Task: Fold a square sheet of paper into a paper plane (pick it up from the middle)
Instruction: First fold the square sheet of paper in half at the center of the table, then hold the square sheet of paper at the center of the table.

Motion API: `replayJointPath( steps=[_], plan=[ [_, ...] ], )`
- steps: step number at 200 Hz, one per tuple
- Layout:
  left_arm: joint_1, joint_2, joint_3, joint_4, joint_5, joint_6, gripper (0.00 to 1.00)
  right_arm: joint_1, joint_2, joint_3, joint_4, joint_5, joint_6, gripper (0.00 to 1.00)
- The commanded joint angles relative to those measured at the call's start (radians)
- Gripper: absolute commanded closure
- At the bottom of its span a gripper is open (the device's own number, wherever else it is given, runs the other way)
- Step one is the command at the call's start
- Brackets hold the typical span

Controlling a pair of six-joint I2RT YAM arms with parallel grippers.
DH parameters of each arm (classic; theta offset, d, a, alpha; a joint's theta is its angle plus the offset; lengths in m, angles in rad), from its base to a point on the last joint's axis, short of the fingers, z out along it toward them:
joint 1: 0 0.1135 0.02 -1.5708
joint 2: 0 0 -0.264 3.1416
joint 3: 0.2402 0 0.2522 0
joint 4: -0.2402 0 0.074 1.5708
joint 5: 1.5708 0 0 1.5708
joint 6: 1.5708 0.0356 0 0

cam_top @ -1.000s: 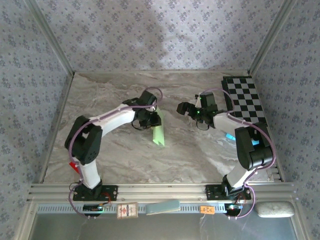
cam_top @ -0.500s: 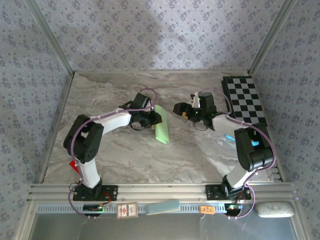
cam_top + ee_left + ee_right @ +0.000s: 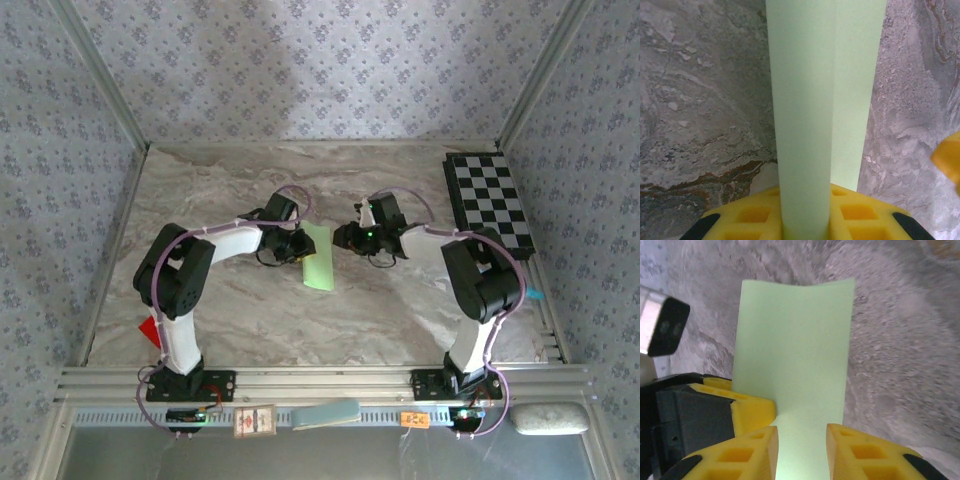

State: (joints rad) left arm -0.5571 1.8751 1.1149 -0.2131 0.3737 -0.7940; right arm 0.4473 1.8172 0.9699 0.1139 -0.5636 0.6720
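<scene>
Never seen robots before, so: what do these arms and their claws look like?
The left arm and right arm have white shells, black joints and looping lilac cables. Their fingers are yellow blocks with square waffle pockets.

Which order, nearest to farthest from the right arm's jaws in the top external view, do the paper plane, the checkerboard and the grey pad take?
1. paper plane: mid-table, directly alongside.
2. checkerboard: far right of the table.
3. grey pad: off the table, near right corner beyond the rail.
</scene>
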Motion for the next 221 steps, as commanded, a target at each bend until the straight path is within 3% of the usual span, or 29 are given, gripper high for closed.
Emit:
replayJointPath(
  steps=[1, 56, 112, 163, 184, 221],
  plan=[
    [0.003, 0.023, 0.007, -0.022, -0.012, 0.014, 0.79, 0.023, 0.046, 0.071, -0.091, -0.006, -0.020, 0.75],
    [0.002, 0.033, 0.006, -0.026, -0.021, 0.006, 0.78, 0.055, 0.130, 0.164, -0.212, 0.019, -0.071, 0.84],
    [0.003, 0.039, 0.010, -0.047, -0.029, 0.004, 0.77, 0.070, 0.190, 0.213, -0.300, 0.074, -0.113, 0.85],
    [0.004, -0.031, 0.023, -0.131, -0.112, -0.062, 0.65, 0.100, 0.232, 0.282, -0.470, 0.222, -0.146, 0.85],
    [0.004, -0.067, 0.012, -0.178, -0.155, -0.084, 0.58, 0.103, 0.237, 0.280, -0.474, 0.230, -0.126, 0.85],
    [0.002, -0.063, -0.035, -0.156, -0.117, -0.114, 0.52, 0.103, 0.240, 0.279, -0.440, 0.182, -0.089, 0.84]
  ],
)
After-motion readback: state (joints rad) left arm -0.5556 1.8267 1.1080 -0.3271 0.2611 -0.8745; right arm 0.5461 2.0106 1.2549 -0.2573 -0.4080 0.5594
